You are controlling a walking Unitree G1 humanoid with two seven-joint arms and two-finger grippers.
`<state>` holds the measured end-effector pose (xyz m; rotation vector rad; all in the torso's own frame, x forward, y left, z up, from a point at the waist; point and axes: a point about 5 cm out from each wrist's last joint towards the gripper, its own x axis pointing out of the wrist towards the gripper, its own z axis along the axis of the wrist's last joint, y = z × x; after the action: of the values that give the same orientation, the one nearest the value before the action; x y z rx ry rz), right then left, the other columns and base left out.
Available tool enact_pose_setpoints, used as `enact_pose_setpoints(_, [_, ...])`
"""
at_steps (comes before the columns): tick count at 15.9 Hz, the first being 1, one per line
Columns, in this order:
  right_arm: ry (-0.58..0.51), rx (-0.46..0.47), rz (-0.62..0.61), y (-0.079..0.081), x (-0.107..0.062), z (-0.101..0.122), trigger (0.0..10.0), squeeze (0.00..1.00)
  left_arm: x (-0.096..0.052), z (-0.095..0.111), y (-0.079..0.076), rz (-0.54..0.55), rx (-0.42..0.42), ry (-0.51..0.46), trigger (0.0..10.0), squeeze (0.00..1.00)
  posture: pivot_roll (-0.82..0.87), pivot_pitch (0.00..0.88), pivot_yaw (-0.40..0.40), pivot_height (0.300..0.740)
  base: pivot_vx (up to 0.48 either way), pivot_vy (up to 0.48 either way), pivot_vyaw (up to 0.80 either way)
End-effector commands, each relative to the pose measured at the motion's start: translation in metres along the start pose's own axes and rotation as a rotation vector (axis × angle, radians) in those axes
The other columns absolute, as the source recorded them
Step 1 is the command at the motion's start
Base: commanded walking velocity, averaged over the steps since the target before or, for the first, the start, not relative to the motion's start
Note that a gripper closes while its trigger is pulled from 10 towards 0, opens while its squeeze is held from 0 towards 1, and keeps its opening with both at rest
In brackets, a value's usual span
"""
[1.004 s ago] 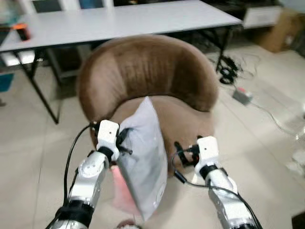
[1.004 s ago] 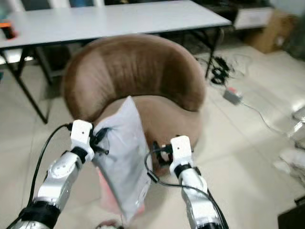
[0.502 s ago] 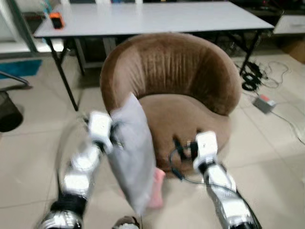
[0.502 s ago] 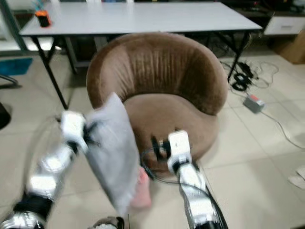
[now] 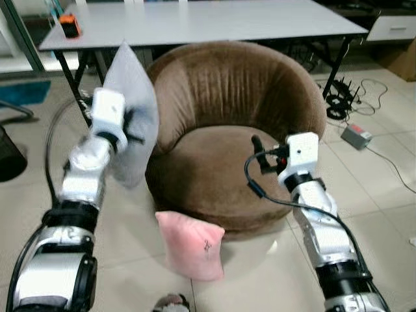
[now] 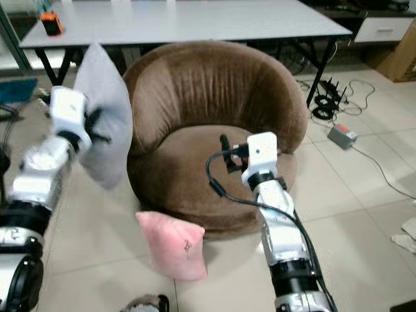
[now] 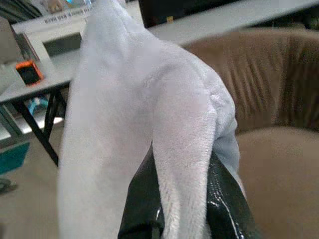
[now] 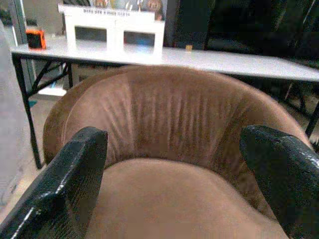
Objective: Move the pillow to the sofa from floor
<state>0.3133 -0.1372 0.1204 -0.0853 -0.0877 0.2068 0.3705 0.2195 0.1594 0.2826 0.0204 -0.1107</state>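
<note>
Pale floor tiles spread under a round brown sofa chair, and a long white table stood behind it with a small orange thing near its far left end. Some black cables and a grey power box lay on the floor to the right of the chair. The seat of the chair had nothing on it. The left gripper was up high, to the left of the chair, and its two black fingers were pinching a fold of the white pillow. The pillow hung in the air beside the chair's left arm, tilted, with its top corner near the table edge. It was not touching the seat. A pink pillow stood on the floor, right against the front of the chair. The right gripper was held over the front right part of the seat with its fingers spread wide and nothing between them. Half a second before, the white pillow was lower, in front of the chair and partly hiding the pink one. Now it was lifted up and out to the left, so the whole pink pillow could be seen. The right gripper sat higher in the picture than before, too.
</note>
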Motion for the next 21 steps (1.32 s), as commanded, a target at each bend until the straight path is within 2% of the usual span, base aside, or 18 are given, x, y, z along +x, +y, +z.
enact_pose_setpoints(1, [0.030, 0.021, -0.007, -0.001, -0.001, -0.005, 10.0, 0.06, 0.006, 0.018, 0.002, 0.002, 0.046, -0.066, 0.0, 0.00, 0.10, 0.000, -0.001, 0.740, 0.000, 0.000, 0.00])
enact_pose_setpoints(2, [0.038, 0.026, -0.007, 0.000, -0.002, -0.007, 10.0, 0.06, 0.008, 0.021, 0.004, 0.008, 0.071, -0.081, 0.0, 0.00, 0.10, 0.000, -0.001, 0.740, 0.000, 0.000, 0.00])
enact_pose_setpoints(6, [0.043, 0.033, -0.010, -0.001, -0.003, -0.008, 10.0, 0.06, 0.017, 0.038, 0.020, 0.044, 0.072, -0.114, 0.0, 0.00, 0.09, 0.000, 0.006, 0.740, 0.202, 0.000, 0.00])
enact_pose_setpoints(8, [0.044, 0.043, 0.007, 0.003, -0.006, -0.009, 10.0, 0.07, 0.022, 0.054, 0.027, 0.049, 0.069, -0.140, 0.0, 0.00, 0.08, 0.000, 0.009, 0.740, 0.480, 0.000, 0.00])
enact_pose_setpoints(10, [0.053, 0.056, 0.046, 0.007, -0.010, -0.009, 10.0, 0.07, 0.028, 0.072, 0.032, 0.035, 0.034, -0.163, 0.0, 0.00, 0.09, 0.000, 0.013, 0.740, 0.480, 0.000, 0.00])
enact_pose_setpoints(13, [0.079, 0.071, 0.107, 0.010, -0.017, -0.010, 10.0, 0.07, 0.036, 0.081, 0.028, -0.005, 0.021, -0.132, 0.0, 0.00, 0.09, 0.000, 0.014, 0.740, 0.480, 0.000, 0.00])
enact_pose_setpoints(15, [0.105, 0.112, 0.179, 0.007, -0.023, -0.006, 10.0, 0.07, 0.042, 0.084, 0.018, -0.068, 0.019, -0.089, 0.0, 0.00, 0.08, 0.000, 0.017, 0.740, 0.474, 0.000, 0.00])
enact_pose_setpoints(18, [0.127, 0.169, 0.292, 0.011, -0.034, 0.002, 10.0, 0.06, 0.044, 0.090, 0.021, -0.038, 0.081, -0.065, 0.0, 0.00, 0.04, 0.000, 0.029, 0.740, 0.465, 0.000, 0.00])
enact_pose_setpoints(21, [0.131, 0.216, 0.329, 0.012, -0.043, 0.007, 10.0, 0.06, 0.044, 0.087, 0.024, -0.007, 0.107, -0.029, 0.0, 0.00, 0.03, 0.000, 0.035, 0.740, 0.465, 0.000, 0.00])
